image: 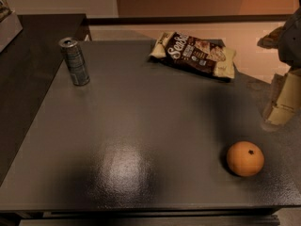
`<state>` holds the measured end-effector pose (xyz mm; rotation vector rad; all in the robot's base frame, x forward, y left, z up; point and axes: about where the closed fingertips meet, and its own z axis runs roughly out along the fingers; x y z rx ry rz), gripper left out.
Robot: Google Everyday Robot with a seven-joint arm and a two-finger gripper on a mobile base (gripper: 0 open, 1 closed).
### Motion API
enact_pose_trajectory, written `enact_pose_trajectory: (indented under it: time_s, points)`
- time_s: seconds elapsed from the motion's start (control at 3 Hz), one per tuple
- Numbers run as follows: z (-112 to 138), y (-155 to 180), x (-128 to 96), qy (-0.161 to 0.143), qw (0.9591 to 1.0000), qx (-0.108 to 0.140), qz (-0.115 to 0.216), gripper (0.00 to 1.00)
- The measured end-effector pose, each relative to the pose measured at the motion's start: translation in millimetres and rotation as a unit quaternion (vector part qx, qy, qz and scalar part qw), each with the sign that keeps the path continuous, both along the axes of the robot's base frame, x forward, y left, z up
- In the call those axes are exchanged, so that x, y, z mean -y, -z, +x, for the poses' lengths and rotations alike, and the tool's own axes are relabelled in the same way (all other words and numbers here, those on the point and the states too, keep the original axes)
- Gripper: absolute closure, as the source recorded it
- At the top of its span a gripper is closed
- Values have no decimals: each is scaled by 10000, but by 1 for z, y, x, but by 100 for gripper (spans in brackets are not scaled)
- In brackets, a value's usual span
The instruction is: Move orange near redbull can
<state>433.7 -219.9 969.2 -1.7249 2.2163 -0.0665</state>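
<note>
Orange [245, 158] sits on dark table [141, 126] at 4 o'clock, stem dot up. Redbull can [74, 61] upright at 10 o'clock, well apart. Snack bag [194, 54] flat at 1 o'clock. Gripper [281, 105] at 3 o'clock edge, clear of orange; open.

On the table [141, 121], the redbull can [74, 61] stands upright at ten o'clock. The snack bag [195, 54] lies flat at one o'clock. The orange [245, 158] sits at four o'clock, well apart from the can. The gripper [282, 105] hangs at three o'clock by the table's right edge, behind the orange.
</note>
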Motion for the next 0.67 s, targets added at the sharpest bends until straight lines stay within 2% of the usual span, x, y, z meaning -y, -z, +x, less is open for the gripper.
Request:
enact_pose_trajectory:
  time_s: [0.67]
  points:
    - [-34, 47, 10, -279, 9977, -295, 535, 0]
